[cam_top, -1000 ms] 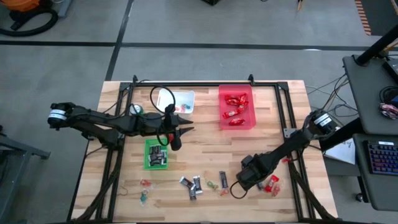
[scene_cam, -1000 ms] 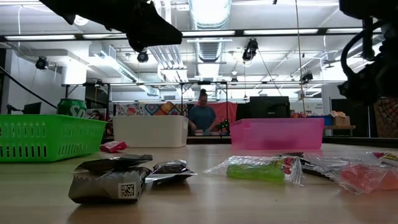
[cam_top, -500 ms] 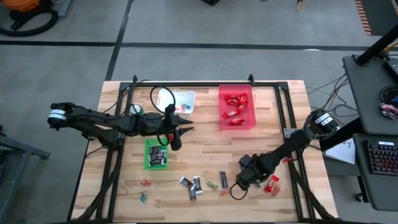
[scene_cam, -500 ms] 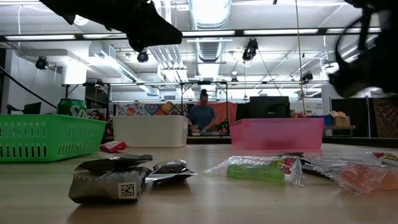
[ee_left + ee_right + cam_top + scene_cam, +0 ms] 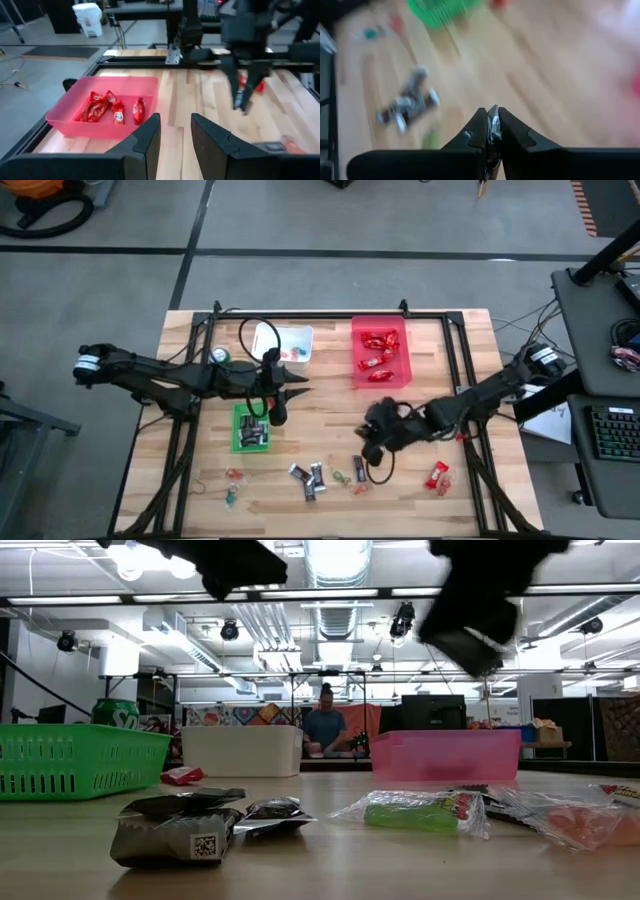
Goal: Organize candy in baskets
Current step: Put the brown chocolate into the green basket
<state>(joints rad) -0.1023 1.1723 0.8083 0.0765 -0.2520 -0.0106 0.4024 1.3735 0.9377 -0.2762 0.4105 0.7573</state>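
Note:
Three baskets stand on the wooden table: a white one (image 5: 285, 342), a red one (image 5: 380, 352) holding red-wrapped bars, and a green one (image 5: 252, 427) holding dark bars. Loose candy lies near the front edge: dark bars (image 5: 310, 477), another bar (image 5: 358, 468), a red piece (image 5: 437, 475), and small pieces (image 5: 232, 477). My left gripper (image 5: 290, 390) hovers open between the white and green baskets with nothing between its fingers (image 5: 175, 135). My right gripper (image 5: 372, 438) is above the table's middle, below the red basket in the high view, shut on a candy wrapper. My right gripper pinches a thin silvery strip of wrapper (image 5: 493, 116) between its two fingertips. The fingers hide the rest of the piece, so I cannot tell which candy it is. The fingers slant downward, and the gripper (image 5: 478, 640) hangs well clear of the tabletop.
A green drink can (image 5: 218, 356) stands left of the white basket. A black frame runs along the table's far edge and sides. Bare wood lies between the baskets and the loose candy. A person stands in the room far behind the table (image 5: 325, 725).
My right gripper has shut near the candy at the front right. It has then risen and swung toward the table's left and far side, ending over the middle of the table. My left arm has risen slightly.

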